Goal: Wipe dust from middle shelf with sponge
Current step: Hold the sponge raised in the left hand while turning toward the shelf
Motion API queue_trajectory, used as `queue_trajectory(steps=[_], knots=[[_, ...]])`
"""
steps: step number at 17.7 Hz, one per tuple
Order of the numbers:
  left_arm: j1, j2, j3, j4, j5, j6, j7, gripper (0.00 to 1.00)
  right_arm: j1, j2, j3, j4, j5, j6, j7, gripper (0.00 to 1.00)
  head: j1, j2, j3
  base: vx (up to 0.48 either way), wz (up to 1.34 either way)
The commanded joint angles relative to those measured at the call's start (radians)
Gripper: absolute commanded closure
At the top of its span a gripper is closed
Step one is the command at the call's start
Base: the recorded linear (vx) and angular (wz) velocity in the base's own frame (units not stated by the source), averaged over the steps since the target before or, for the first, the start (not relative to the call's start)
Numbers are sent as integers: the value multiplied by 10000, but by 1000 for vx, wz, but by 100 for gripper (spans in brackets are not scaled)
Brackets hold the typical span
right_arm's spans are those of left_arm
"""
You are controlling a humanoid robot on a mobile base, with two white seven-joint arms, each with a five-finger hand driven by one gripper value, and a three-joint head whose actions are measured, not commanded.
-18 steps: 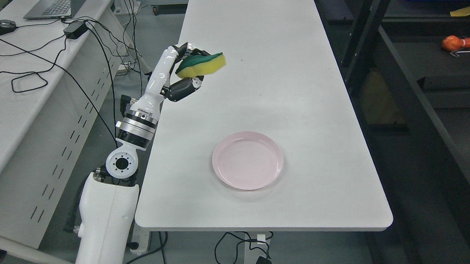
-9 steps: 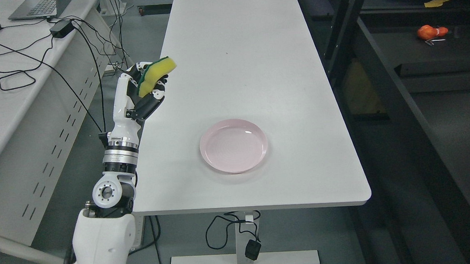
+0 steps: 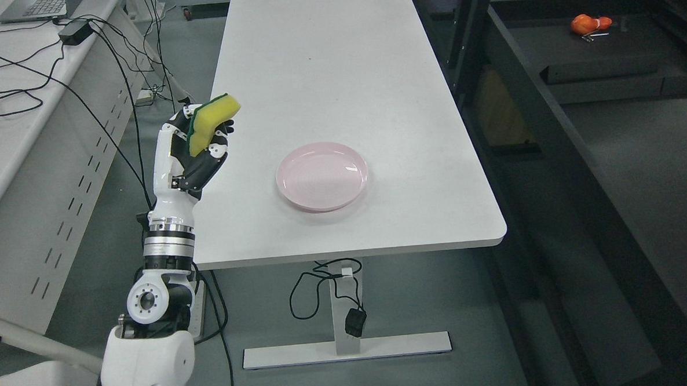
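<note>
My left hand [image 3: 199,141] is raised upright beside the left edge of the white table [image 3: 339,89], its fingers shut on a yellow sponge [image 3: 210,122] with a green scouring back. The sponge stands tilted in the grasp, above the left edge of the table. A dark shelving unit [image 3: 596,147] stands at the right of the picture; its shelf board [image 3: 638,163] runs from the upper middle to the lower right. The right arm does not show.
A pink plate [image 3: 322,176] lies on the table near its front edge. A white desk [image 3: 22,131] with cables, a power adapter and a laptop stands at the left. An orange object [image 3: 588,24] lies on the shelf at the far right.
The camera has shifted, so the whole scene slid left and up. My left hand pulled back off the table to its left edge and turned upright, still holding the sponge.
</note>
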Motion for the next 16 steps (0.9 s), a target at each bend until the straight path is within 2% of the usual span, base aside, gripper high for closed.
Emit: queue_trajectory(steps=[1,16], knots=[[112,152,-73,-351,129,17,-25,100,1,-175,-3,-174,0,7,7,0,0,0,0,-211,0],[112,152,-227,-351,145,48,-25,100,1,-175,12,-174,0,7,7,0,0,0,0,-254,-69]])
